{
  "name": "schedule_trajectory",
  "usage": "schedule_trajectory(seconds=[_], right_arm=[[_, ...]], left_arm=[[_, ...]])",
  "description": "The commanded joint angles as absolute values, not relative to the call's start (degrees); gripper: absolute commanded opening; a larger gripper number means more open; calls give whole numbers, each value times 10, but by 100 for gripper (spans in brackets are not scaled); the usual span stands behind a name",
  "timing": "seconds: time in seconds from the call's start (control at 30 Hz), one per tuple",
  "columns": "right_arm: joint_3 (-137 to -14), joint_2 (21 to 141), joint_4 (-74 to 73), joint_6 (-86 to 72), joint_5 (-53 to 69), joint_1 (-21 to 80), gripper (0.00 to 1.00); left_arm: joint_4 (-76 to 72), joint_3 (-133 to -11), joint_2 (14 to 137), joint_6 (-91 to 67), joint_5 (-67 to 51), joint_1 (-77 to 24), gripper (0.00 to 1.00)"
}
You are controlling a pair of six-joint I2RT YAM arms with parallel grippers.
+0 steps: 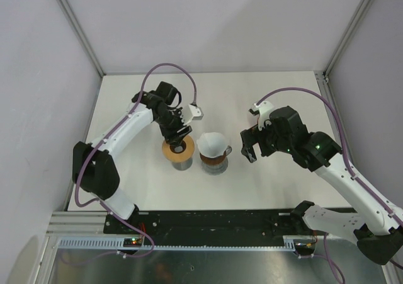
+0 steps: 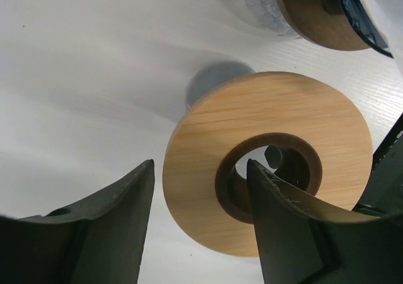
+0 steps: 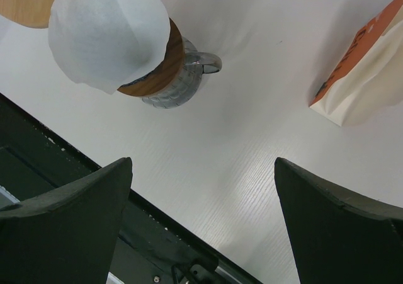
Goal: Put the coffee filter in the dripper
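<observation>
The white paper coffee filter (image 1: 211, 143) sits in the glass dripper (image 1: 215, 161) with a wooden collar, at the table's middle. Both also show in the right wrist view, the filter (image 3: 107, 32) over the dripper (image 3: 179, 82) with its handle. My left gripper (image 1: 181, 135) is open just left of the dripper, over a wooden ring (image 1: 177, 152) on a grey base. In the left wrist view the left gripper (image 2: 200, 164) straddles the wooden ring's (image 2: 302, 114) rim, one finger at the hole, one outside with a small gap. My right gripper (image 1: 247, 150) is open and empty right of the dripper, and it also shows in the right wrist view (image 3: 203, 161).
An orange and cream bag (image 3: 368, 70) lies on the table to the right of the dripper in the right wrist view. The black base rail (image 1: 214, 220) runs along the near edge. Grey walls enclose the table on three sides.
</observation>
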State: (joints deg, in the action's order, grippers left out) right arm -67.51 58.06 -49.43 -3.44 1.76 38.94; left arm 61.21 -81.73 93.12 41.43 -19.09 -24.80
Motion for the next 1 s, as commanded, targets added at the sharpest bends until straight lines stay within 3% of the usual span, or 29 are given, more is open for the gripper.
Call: schedule_trajectory(seconds=[0.0,0.43,0.67,0.97], right_arm=[[-675,571,-491,-42,12,393,99],[-670,571,-496,-44,11,396,99],[-670,571,-491,-38,13,397,99],[-670,568,-479,-29,16,397,99]], left_arm=[[610,-852,928,409,-194,-253,66],[611,-856,867,407,-201,-219,78],[604,-848,824,335,-213,-107,83],[490,-697,723,299,-95,32,87]])
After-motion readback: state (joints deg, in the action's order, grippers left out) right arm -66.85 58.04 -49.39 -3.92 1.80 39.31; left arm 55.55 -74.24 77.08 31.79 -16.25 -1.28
